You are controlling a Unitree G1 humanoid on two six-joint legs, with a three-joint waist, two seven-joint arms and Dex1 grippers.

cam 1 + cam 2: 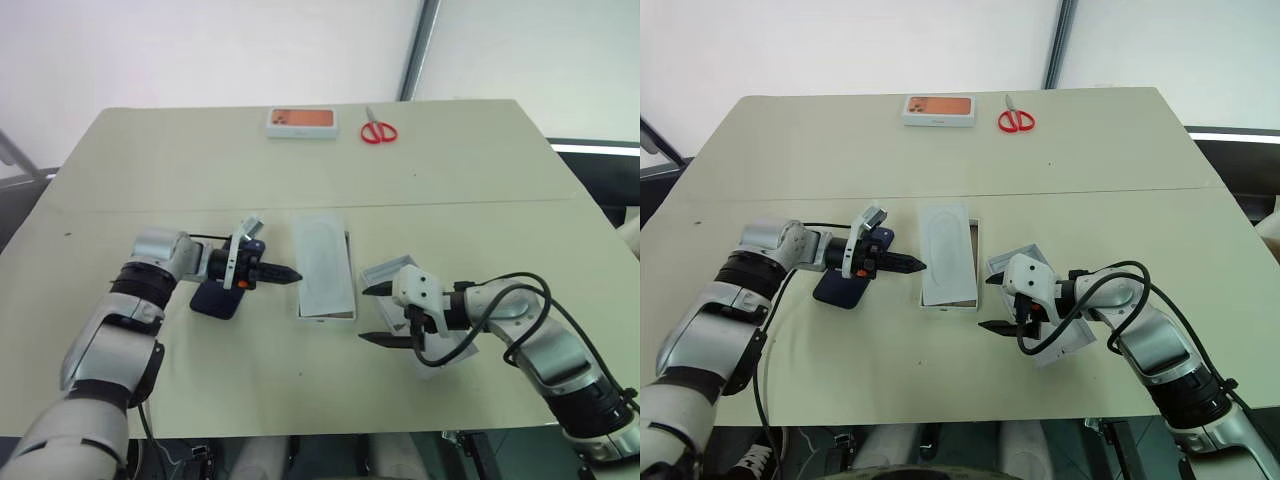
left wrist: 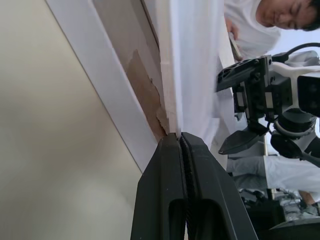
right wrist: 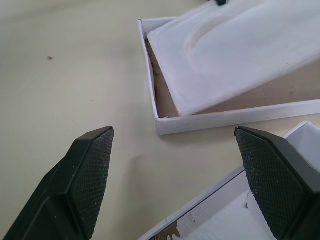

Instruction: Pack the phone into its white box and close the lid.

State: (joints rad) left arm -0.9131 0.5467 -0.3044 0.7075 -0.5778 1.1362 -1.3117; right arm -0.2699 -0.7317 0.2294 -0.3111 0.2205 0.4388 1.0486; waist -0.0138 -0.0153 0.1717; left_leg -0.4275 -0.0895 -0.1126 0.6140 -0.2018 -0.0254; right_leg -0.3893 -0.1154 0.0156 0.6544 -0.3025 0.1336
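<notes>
One phone, one white box, one lid, two pincers on the worktop (image 1: 150, 390).
The phone (image 1: 213, 299) lies flat at the left beneath the left pincer (image 1: 292, 275), clenched on the edge of a white insert, tips just beside the white box (image 1: 326, 268) mid-worktop, the insert (image 1: 946, 256) lying askew in it; the right pincer (image 1: 372, 314) gapes wide, grasping nothing, over the lid (image 1: 447, 343) at the right.

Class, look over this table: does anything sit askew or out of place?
Yes. The flat white insert lies tilted across the white box, one edge riding over the wall, not seated flat. The phone lies outside on the table.
</notes>
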